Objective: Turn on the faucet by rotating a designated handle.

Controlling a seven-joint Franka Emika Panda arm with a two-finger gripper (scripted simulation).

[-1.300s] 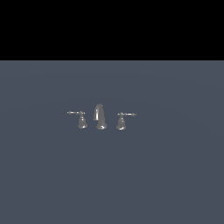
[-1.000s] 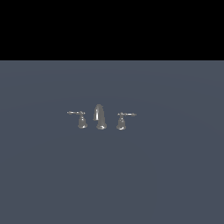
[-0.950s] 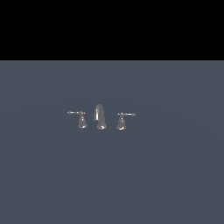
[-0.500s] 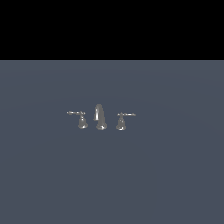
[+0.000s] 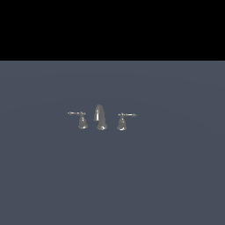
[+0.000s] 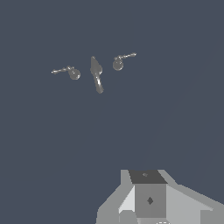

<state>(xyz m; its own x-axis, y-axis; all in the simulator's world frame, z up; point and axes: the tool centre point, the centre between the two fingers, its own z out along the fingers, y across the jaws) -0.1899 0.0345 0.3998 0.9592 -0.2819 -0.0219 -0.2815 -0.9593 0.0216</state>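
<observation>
The faucet is a tiny chrome three-piece set on a flat dark grey-blue surface. Its curved spout (image 5: 100, 117) stands in the middle. The handle (image 5: 122, 121) with its lever pointing to the exterior view's right stands beside the spout. The twin handle (image 5: 81, 119) has its lever pointing left. In the wrist view the spout (image 6: 96, 74), the handle (image 6: 119, 62) and the twin (image 6: 70, 71) show from above, far off. Only a grey part of my gripper (image 6: 148, 199) shows there, well away from the faucet. Its fingers are not clear. The arm does not show in the exterior view.
The dark grey-blue surface (image 5: 112, 176) spreads around the faucet on all sides. A black band (image 5: 112, 28) fills the upper part of the exterior view.
</observation>
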